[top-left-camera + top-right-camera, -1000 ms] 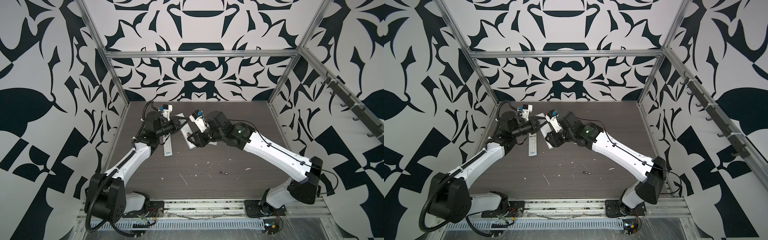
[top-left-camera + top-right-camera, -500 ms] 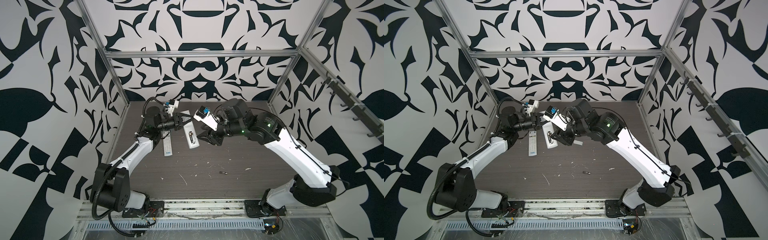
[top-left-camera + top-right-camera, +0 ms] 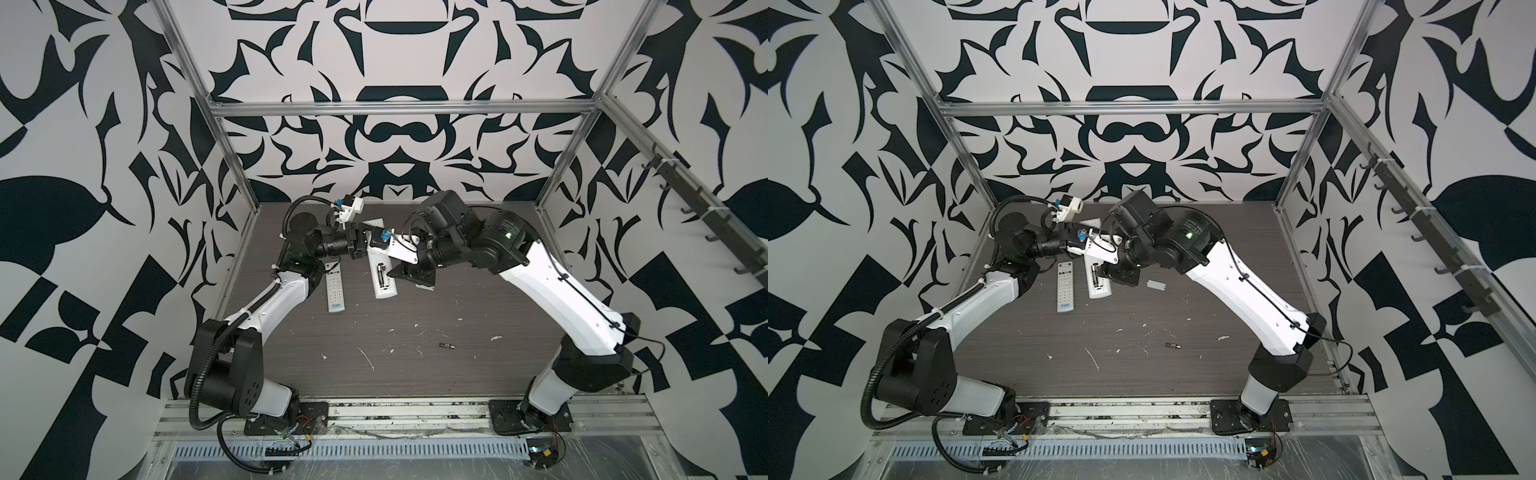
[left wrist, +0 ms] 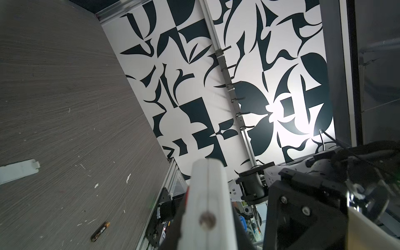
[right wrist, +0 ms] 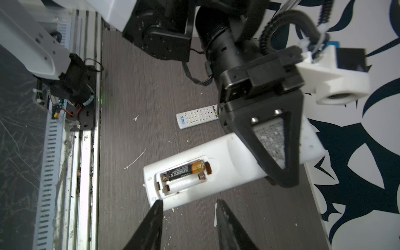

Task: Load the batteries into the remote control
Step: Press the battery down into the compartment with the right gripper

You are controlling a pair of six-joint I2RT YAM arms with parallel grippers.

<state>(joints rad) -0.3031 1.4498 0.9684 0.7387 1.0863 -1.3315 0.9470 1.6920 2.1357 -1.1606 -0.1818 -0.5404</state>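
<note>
Drawn off the open compartment (image 5: 184, 177) over the last second, your right claw (image 5: 189, 202) hangs empty, jaws apart, just beside the white plastic remote control (image 5: 227, 160) that your left claw (image 5: 281, 171) clamps by its far end. One slim dark, copper-banded battery (image 5: 184, 171) fills one bay; the neighbouring bay (image 5: 184, 184) is bare. Keep the clamp steady, fetch the loose battery (image 3: 446, 344) from the grey worktop (image 3: 478, 316), seat it spring-end first.

Remote (image 5: 227, 155) compartment open, one battery (image 5: 186, 170) inside
</note>
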